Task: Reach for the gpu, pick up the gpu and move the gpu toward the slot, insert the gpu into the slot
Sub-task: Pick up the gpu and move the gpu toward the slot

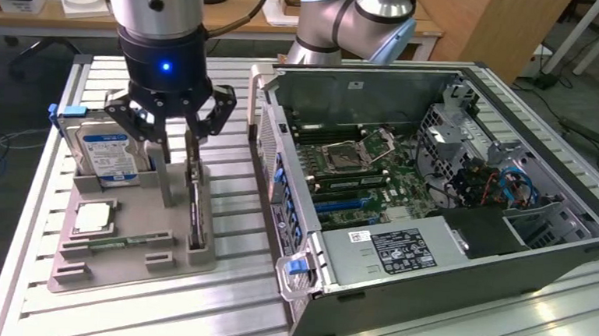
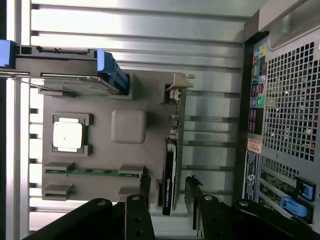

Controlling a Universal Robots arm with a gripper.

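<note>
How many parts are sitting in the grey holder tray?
4: upright silver-blue hard drive, square silver CPU, narrow green memory stick standing on its long edge, black-and-green gpu card on edge inside the open claw. The claw may hide others.

The worktop is shiny ribbed metal. The holder tray is dull grey plastic, smooth. The gpu has a glossy black plastic cover and a bare silver metal bracket. The hard drive wears a smooth paper label on shiny metal.
</note>
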